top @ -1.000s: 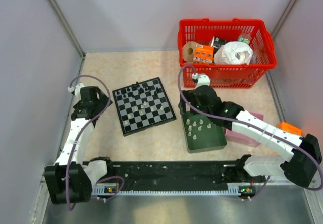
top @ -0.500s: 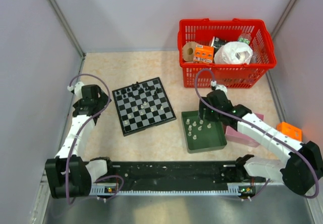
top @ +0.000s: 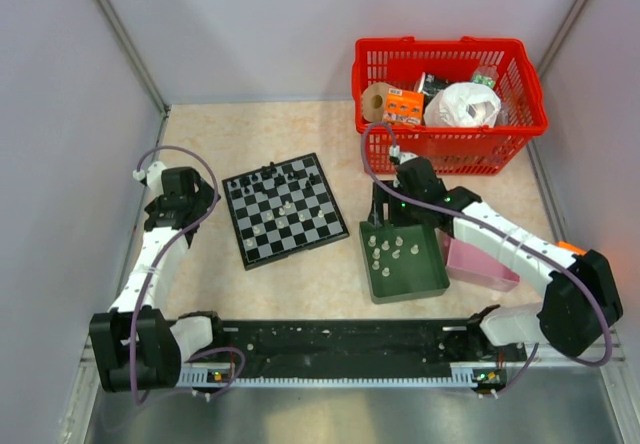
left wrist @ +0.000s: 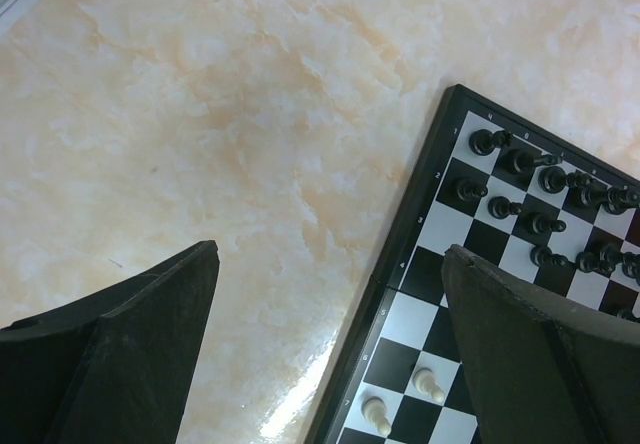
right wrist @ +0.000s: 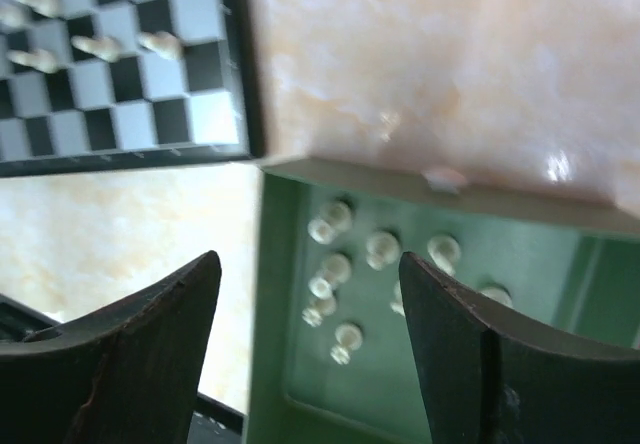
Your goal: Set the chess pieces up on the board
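The right gripper (right wrist: 308, 264) hung with its jaws spread wide and nothing between them, poised over the far left corner of the dark green tray (top: 428, 276), on the side towards the board. Straight below the gap, in the wrist view, lay the loose whitish pieces (right wrist: 335, 264), a small cluster on the tray floor, some touching, others a little apart. They showed mostly as rounded tops, so they seemed to be standing upright with their long axes pointing up at the claw, though the blur left that unsure. From there the board (top: 285, 209) lay to the robot's left, just beside the tray with a strip of bare table between them. The black pieces (left wrist: 540, 179) were bunched along its far edge, and a few white pieces (left wrist: 400, 404) stood on squares nearer the middle. The left gripper (left wrist: 330, 254) was likewise wide open and empty, hovering over the table at the board's left border, well apart from the tray. Judging from this, the right arm was far the nearer to the unplaced pieces. The coming move called for a short straight drop to close on one of them, then a carry leftward to the board's near rows. The risk lay in the crowding: wide jaws might knock a neighbour over.
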Robot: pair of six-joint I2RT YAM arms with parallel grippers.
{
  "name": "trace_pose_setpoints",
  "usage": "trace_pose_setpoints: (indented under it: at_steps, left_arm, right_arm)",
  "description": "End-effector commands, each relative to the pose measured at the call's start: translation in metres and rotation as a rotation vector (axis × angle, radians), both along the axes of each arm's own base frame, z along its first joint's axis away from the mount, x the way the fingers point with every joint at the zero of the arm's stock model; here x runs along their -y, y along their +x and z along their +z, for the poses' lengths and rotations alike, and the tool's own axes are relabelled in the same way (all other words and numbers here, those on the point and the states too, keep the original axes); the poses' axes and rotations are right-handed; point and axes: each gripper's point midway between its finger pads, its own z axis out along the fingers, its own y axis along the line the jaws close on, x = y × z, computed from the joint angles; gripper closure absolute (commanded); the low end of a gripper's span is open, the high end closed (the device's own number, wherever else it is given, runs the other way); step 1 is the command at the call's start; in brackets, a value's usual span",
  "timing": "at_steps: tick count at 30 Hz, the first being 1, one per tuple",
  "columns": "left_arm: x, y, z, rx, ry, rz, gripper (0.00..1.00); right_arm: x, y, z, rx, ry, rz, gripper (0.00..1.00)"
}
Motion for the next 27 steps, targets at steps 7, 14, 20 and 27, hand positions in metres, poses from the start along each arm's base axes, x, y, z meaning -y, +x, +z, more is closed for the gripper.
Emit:
trace_pose_setpoints:
  at_steps: [7,14,20,27]
  left_arm:
    - [-0.003,-0.001,0.013,0.052,-0.012,0.036,0.01]
    - [-0.006,-0.005,0.014,0.074,-0.010,0.070,0.01]
    - [-0.012,-0.002,0.012,0.087,0.029,0.069,0.02]
    - [-0.013,-0.001,0.000,0.107,0.049,0.061,0.02]
  right_arm:
    - [-0.126,0.066,0.064,0.173,0.112,0.272,0.42]
    - [-0.191,0.106,0.059,0.202,0.039,0.333,0.47]
    - [-0.205,0.143,0.043,0.236,-0.061,0.311,0.50]
    - [-0.230,0.167,0.018,0.239,-0.076,0.359,0.59]
